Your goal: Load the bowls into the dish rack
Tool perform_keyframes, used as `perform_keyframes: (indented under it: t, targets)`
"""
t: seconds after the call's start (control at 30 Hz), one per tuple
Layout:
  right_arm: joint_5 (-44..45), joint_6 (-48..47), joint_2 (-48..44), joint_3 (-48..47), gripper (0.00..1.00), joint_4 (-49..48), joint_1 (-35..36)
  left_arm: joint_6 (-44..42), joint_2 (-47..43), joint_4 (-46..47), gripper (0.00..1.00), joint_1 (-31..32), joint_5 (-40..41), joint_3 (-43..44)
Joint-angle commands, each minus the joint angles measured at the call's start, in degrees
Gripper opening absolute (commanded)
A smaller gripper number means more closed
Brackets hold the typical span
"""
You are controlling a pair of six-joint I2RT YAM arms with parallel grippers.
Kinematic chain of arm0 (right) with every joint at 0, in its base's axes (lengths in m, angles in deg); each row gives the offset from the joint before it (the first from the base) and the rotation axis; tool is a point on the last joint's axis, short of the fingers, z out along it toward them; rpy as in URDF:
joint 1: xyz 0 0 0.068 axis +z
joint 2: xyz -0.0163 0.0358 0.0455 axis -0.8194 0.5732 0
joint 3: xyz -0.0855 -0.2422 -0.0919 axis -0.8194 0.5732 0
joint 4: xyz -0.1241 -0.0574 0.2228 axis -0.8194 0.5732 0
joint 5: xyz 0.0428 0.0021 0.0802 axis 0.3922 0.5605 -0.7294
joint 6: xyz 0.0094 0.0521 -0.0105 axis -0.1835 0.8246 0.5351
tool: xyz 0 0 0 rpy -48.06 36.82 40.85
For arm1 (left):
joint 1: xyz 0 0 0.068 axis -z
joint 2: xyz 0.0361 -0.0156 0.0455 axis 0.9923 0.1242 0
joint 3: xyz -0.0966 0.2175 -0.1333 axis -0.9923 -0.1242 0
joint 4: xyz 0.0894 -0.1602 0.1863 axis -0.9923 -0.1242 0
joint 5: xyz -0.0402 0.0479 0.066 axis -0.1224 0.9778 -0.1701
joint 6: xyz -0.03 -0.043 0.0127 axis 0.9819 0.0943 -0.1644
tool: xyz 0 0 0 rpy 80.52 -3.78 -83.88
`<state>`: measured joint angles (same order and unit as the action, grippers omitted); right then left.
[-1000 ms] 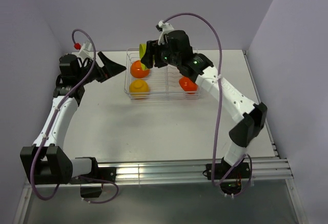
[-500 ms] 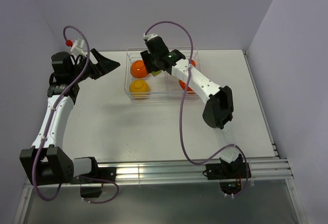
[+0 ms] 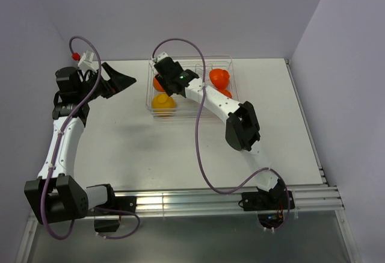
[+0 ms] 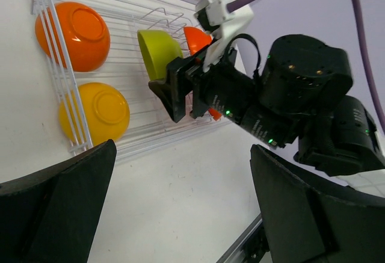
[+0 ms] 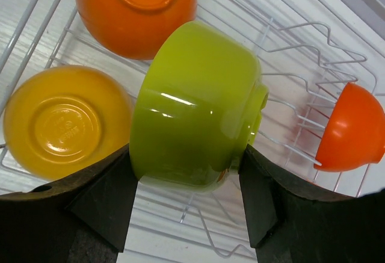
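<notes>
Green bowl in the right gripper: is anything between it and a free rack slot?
Nothing visible. Bare rack ribs lie under the green bowl; the orange bowl and yellow bowl sit beside it, the red bowls past the divider.

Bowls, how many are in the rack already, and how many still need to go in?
Done: four bowls sit in the dish rack, the orange bowl, the yellow bowl and two red-orange bowls. In hand: the right gripper has its jaws clamped on the yellow-green bowl over the rack. Left: setting that one down. The left gripper is open and empty, and I see no other bowls waiting.
</notes>
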<state>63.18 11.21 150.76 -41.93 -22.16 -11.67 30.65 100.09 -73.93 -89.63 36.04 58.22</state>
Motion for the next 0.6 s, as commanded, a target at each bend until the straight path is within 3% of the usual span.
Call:
perform_keyframes:
  t: [0.0,0.57]
  targets:
    - [6.72,-3.45,1.26,-4.17,0.00,-4.48,0.77,-1.24,-2.34,1.75,0.99,-0.97,-2.22,-0.65]
    - [7.79,-5.13,3.29,-1.36,0.00,-7.21,-0.46,-1.86,-2.61,0.96,1.00,-2.90,-3.45,-1.26]
